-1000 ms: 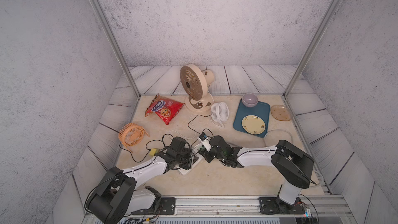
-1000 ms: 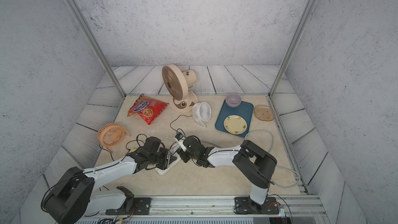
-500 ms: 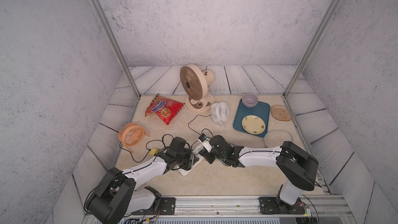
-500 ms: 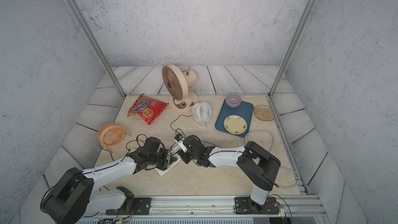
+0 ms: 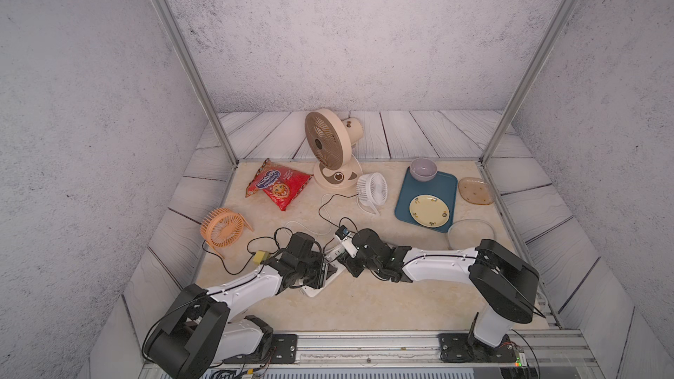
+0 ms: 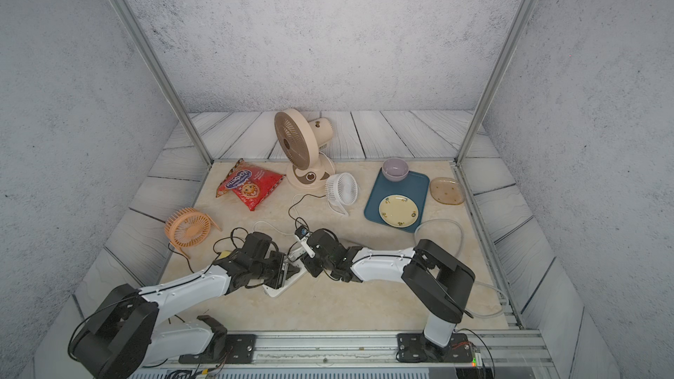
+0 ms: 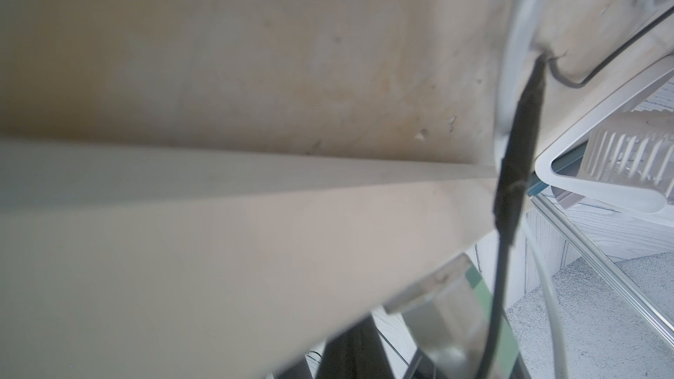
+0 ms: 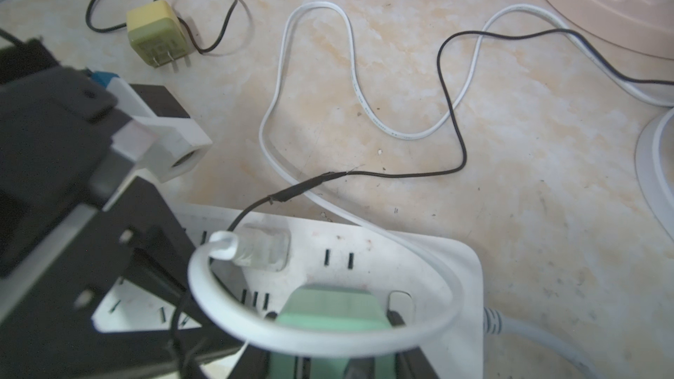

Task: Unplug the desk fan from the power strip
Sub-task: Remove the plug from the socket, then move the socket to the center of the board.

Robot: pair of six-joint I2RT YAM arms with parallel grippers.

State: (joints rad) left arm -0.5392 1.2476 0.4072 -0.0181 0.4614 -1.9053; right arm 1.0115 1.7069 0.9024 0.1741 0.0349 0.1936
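The white power strip (image 5: 316, 290) (image 6: 281, 289) lies at the table's front centre. My left gripper (image 5: 324, 274) rests shut on its top; its black fingers (image 8: 120, 275) show in the right wrist view. My right gripper (image 8: 332, 319) (image 5: 344, 261) is shut on a green plug (image 8: 328, 304) seated in the strip (image 8: 419, 260). A clear plug (image 8: 260, 249) with a white flat cable sits in a socket beside it. Three desk fans stand behind: beige (image 5: 330, 147), white (image 5: 372, 187), orange (image 5: 222, 227). A blurred pale surface (image 7: 219, 249) fills the left wrist view, hiding its jaws.
A yellow adapter (image 8: 157, 32) (image 5: 260, 257) lies unplugged left of the strip among black and white cable loops (image 8: 452, 103). A red cookie bag (image 5: 279, 187), a blue tray (image 5: 443, 184) with bowl and plate, a glass dish (image 5: 475, 191) and a loop of white cable stand further back.
The right arm's elbow has shifted slightly to the right. Both grippers stay where they were on the power strip.
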